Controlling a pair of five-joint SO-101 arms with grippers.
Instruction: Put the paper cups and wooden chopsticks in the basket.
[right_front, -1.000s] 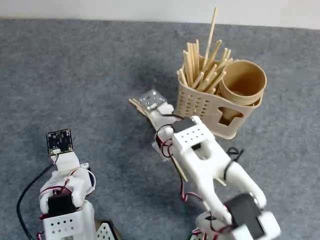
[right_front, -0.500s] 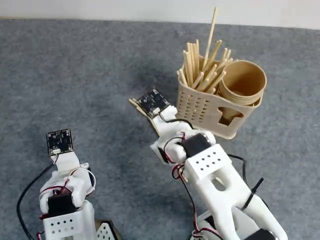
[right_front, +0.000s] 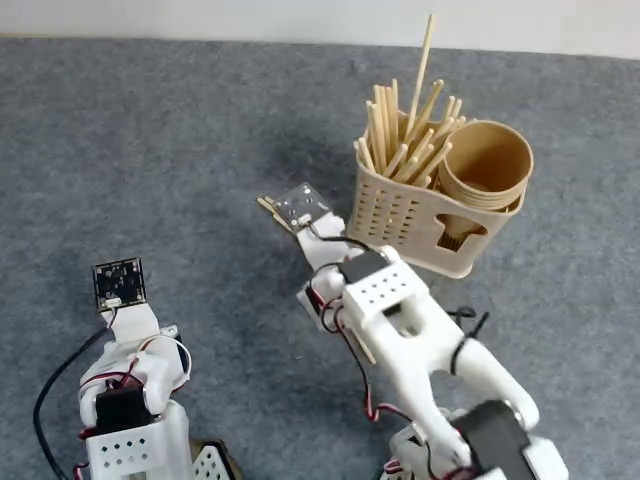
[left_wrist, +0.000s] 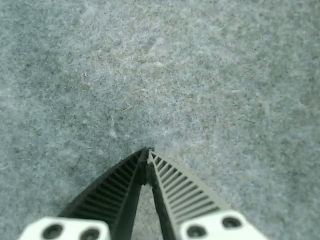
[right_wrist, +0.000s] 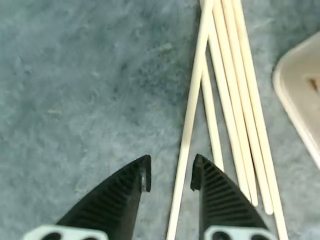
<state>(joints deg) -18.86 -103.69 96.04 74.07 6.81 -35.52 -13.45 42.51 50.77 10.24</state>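
A beige perforated basket (right_front: 420, 215) stands at the back right of the grey mat, holding stacked paper cups (right_front: 487, 160) and a sheaf of wooden chopsticks (right_front: 405, 130). Several loose chopsticks (right_wrist: 227, 100) lie flat on the mat beside the basket's corner (right_wrist: 300, 85); their ends (right_front: 270, 208) stick out from under the right arm (right_front: 385, 290). My right gripper (right_wrist: 171, 172) is open just above them, and one chopstick (right_wrist: 190, 125) runs between its fingers, not clamped. My left gripper (left_wrist: 146, 152) is shut on nothing over bare mat, its arm (right_front: 130, 330) at the front left.
Grey felt mat (right_front: 150, 150) covers the table, with open room at the left and the back. A pale wall strip (right_front: 200, 18) borders the far edge. One long chopstick (right_front: 424, 60) stands well above the basket's rim.
The right arm's wrist rolled and its links swung right, then came back over the loose chopsticks. The left arm stayed still.
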